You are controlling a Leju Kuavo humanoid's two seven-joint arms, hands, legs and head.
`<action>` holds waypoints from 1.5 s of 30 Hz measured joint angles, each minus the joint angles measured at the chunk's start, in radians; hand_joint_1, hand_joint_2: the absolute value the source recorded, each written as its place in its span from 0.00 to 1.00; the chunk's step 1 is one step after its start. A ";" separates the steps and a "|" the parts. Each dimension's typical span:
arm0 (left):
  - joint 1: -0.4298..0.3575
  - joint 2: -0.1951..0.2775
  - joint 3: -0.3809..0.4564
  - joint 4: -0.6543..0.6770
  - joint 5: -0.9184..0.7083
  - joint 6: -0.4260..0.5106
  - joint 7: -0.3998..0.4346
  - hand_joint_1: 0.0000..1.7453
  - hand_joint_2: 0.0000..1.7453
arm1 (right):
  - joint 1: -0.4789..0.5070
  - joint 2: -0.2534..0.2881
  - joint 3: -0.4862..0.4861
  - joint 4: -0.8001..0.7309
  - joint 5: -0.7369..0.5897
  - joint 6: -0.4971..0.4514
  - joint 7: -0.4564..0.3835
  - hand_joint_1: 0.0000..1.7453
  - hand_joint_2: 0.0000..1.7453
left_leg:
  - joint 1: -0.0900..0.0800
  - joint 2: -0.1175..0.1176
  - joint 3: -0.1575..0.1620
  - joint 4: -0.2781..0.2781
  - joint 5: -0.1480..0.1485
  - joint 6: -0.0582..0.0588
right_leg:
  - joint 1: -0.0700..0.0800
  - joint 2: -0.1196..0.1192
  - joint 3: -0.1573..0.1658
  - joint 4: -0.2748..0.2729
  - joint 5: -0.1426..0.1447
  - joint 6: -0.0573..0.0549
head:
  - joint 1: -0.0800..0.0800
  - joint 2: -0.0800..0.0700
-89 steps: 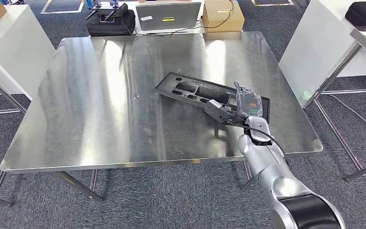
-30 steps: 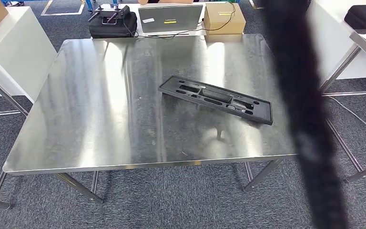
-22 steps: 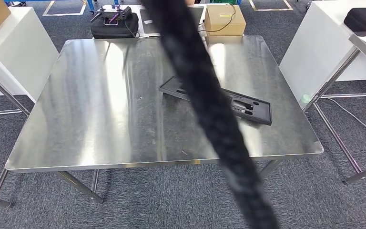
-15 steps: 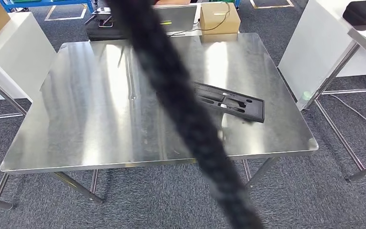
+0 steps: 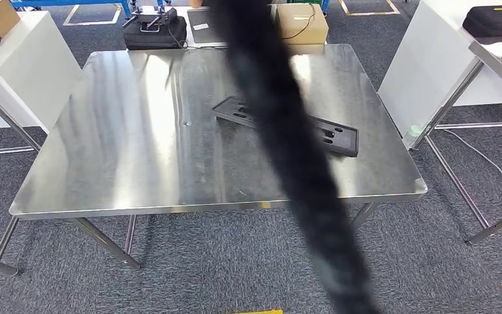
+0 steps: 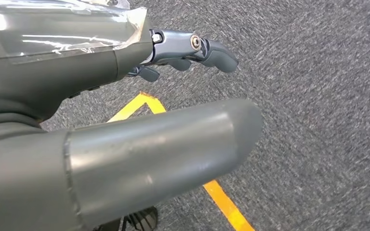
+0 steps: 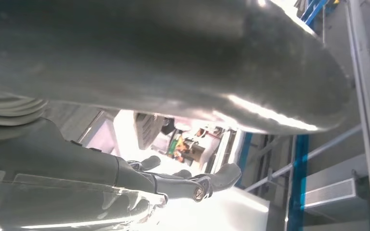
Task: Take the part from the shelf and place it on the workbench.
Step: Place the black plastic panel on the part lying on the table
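Note:
The part (image 5: 337, 137), a long flat black plastic tray with cut-outs, lies flat on the steel workbench (image 5: 124, 144), right of its middle, with nothing touching it. A dark blurred band (image 5: 287, 150) close to the camera crosses the head view and hides the part's middle. My left hand (image 6: 139, 144) hangs over grey carpet, its fingers (image 6: 207, 50) loosely apart and holding nothing. My right hand (image 7: 125, 178) is raised off the bench with its fingers (image 7: 212, 180) spread and nothing in it.
White tables stand at the left (image 5: 26, 59) and right (image 5: 425, 59) of the workbench. Behind its far edge are a black case (image 5: 155, 31), a laptop (image 5: 202, 29) and a cardboard box (image 5: 301, 23). Yellow floor tape (image 6: 221, 199) runs under my left hand.
Three seconds ago my right hand rested on the part's right end; it has since left the bench and the part stays put. The dark band sweeps across the view, and the camera has shifted slightly.

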 joint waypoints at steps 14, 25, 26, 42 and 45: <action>0.001 0.002 0.000 0.001 0.002 -0.027 -0.009 0.00 0.00 | -0.141 -0.021 -0.195 0.350 0.302 0.046 0.006 0.00 0.00 | -0.010 0.024 -0.125 0.018 0.119 -0.001 | 0.019 -0.003 0.170 -0.042 -0.126 -0.016 | 0.003 0.000; 0.004 0.010 -0.001 0.009 -0.021 0.000 -0.007 0.00 0.00 | -0.302 -0.174 -0.328 1.103 0.517 -0.102 0.139 0.00 0.00 | 0.028 0.002 -0.085 0.159 0.010 -0.058 | -0.009 -0.013 0.041 -0.026 -0.025 -0.029 | 0.000 0.000; 0.005 0.011 -0.001 0.010 -0.027 0.008 -0.006 0.00 0.00 | -0.311 -0.185 -0.332 1.166 0.532 -0.115 0.180 0.00 0.00 | 0.028 -0.002 -0.042 0.094 0.016 -0.058 | -0.010 -0.012 0.028 -0.018 -0.019 -0.021 | 0.000 0.000; 0.025 0.011 0.001 0.043 -0.031 0.133 0.095 0.00 0.00 | -0.336 -0.226 -0.249 1.589 0.815 -0.120 0.604 0.00 0.00 | -0.001 0.014 -0.162 0.020 0.139 0.001 | 0.002 -0.008 0.186 0.002 -0.145 0.011 | 0.008 0.000; 0.025 0.008 0.006 0.043 -0.023 0.135 0.094 0.00 0.00 | -0.341 -0.230 -0.223 1.602 0.841 -0.121 0.599 0.00 0.00 | -0.001 0.015 -0.173 0.020 0.165 -0.016 | 0.007 -0.008 0.207 -0.061 -0.153 -0.012 | 0.008 0.000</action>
